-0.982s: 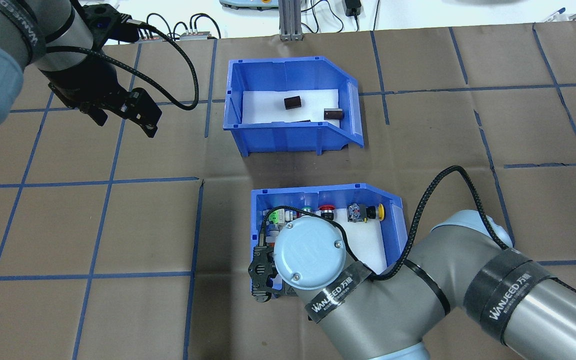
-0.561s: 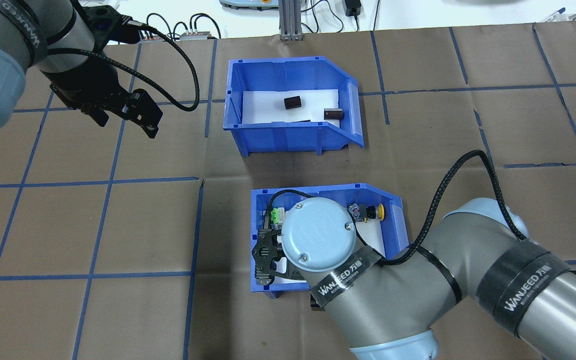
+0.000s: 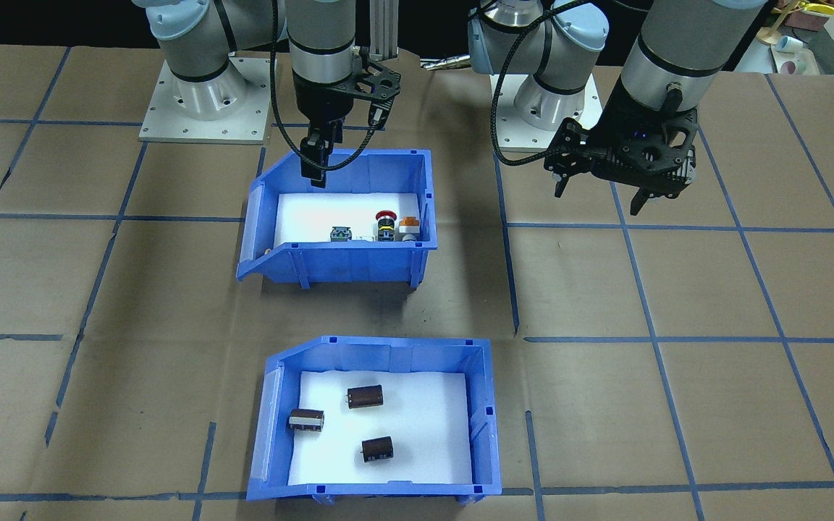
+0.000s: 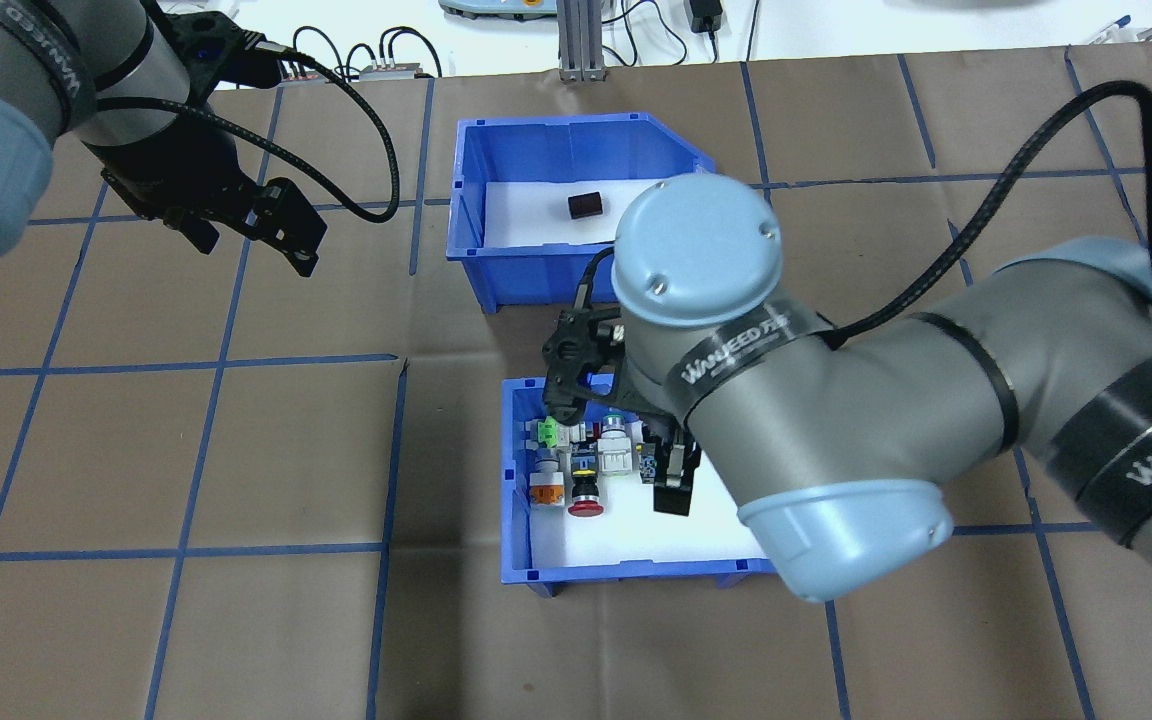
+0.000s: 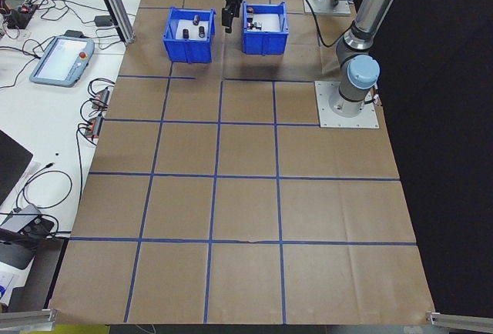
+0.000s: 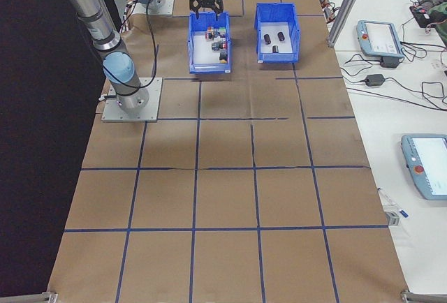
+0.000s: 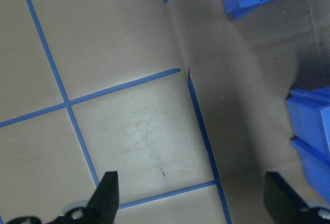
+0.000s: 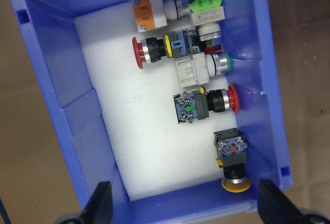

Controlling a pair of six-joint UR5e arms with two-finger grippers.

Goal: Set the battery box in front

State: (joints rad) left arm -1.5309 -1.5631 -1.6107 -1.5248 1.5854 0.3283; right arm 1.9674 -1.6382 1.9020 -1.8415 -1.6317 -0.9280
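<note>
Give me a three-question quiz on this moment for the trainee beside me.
1. True or false: the right tool is gripping the battery box.
2. How many dark cylinders lie in the battery box? A) one B) three C) five
3. Fill in: the left tool hangs open over bare ____, holding nothing.

Key:
1. False. It hangs open over the switch bin, touching nothing.
2. B, as the front-facing view shows.
3. Table.
</note>
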